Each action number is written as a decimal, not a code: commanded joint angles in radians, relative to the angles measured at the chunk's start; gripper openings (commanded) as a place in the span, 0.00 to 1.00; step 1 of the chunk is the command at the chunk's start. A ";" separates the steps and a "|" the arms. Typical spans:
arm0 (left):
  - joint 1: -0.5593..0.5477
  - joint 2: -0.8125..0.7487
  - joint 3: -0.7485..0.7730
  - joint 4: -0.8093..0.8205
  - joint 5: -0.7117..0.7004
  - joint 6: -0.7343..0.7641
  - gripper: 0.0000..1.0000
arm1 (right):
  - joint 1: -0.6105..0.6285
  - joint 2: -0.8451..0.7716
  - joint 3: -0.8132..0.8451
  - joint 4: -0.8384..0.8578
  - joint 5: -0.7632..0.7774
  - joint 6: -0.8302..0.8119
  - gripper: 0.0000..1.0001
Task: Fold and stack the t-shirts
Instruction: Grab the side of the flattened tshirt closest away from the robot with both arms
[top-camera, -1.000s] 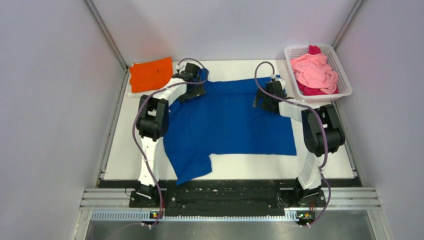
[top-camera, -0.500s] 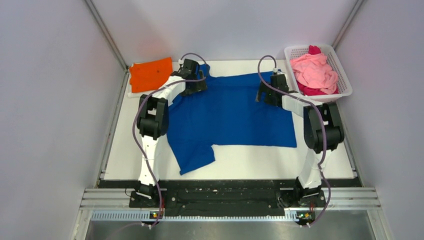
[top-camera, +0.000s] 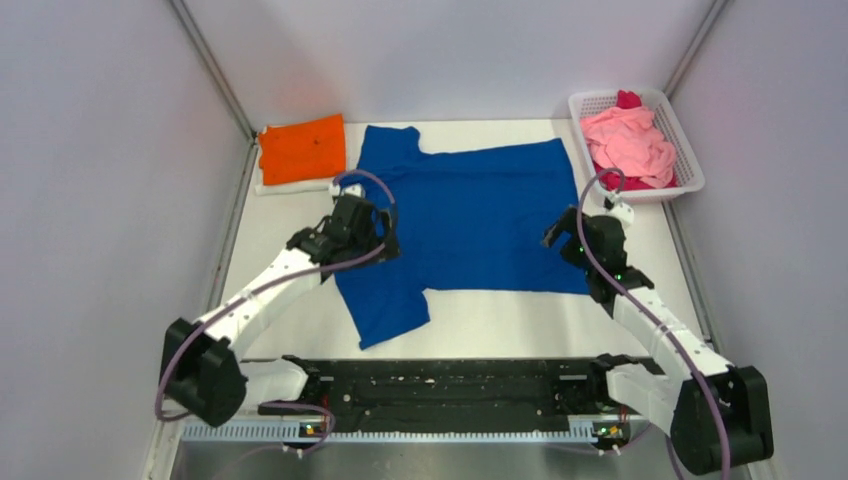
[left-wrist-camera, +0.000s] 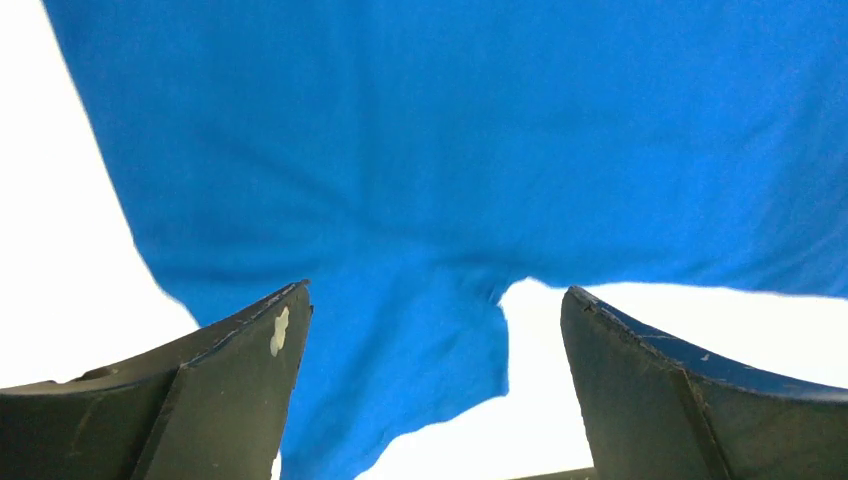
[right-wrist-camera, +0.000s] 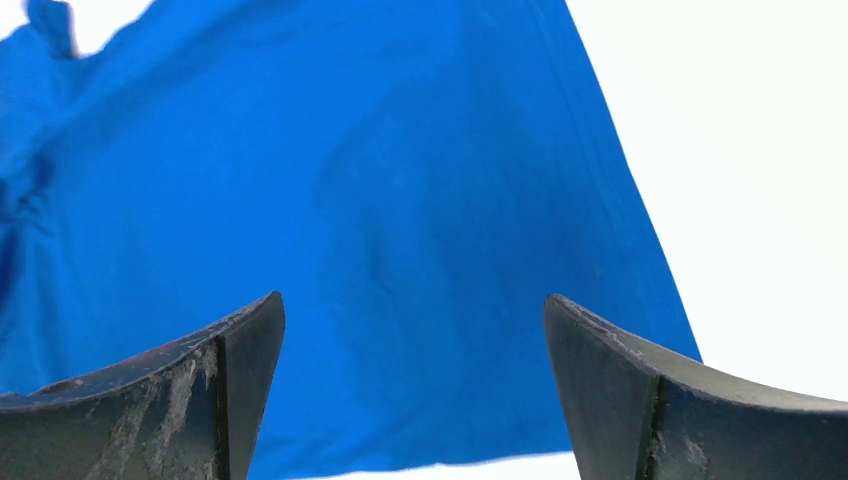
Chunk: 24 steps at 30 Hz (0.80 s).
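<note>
A royal-blue t-shirt (top-camera: 470, 215) lies spread flat on the white table (top-camera: 500, 325), one sleeve (top-camera: 385, 310) pointing toward the near edge and the other at the back left. My left gripper (top-camera: 378, 238) hovers open over the shirt's left edge; in its wrist view the left gripper (left-wrist-camera: 435, 290) has blue cloth (left-wrist-camera: 400, 150) below it and nothing between the jaws. My right gripper (top-camera: 560, 236) stands open above the shirt's right hem; the right wrist view shows the right gripper (right-wrist-camera: 412, 297) empty over the blue cloth (right-wrist-camera: 350, 200). An orange t-shirt (top-camera: 302, 148) lies folded at the back left.
A white mesh basket (top-camera: 688, 160) at the back right holds crumpled pink and magenta t-shirts (top-camera: 628, 140). White walls close in both sides and the back. A black rail runs along the near edge, where the arm bases sit.
Both arms have drawn back from the shirt's far edge toward the near side. The blue shirt has slid toward the back and now lies flat, its far sleeve uncovered.
</note>
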 joint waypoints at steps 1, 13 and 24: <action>-0.092 -0.193 -0.197 -0.114 -0.064 -0.151 0.99 | -0.005 -0.112 -0.131 0.054 0.033 0.114 0.99; -0.220 -0.477 -0.520 -0.273 0.039 -0.333 0.86 | -0.005 -0.149 -0.165 0.028 0.038 0.135 0.99; -0.220 -0.359 -0.547 -0.170 0.051 -0.319 0.62 | -0.006 -0.134 -0.164 0.010 0.058 0.126 0.99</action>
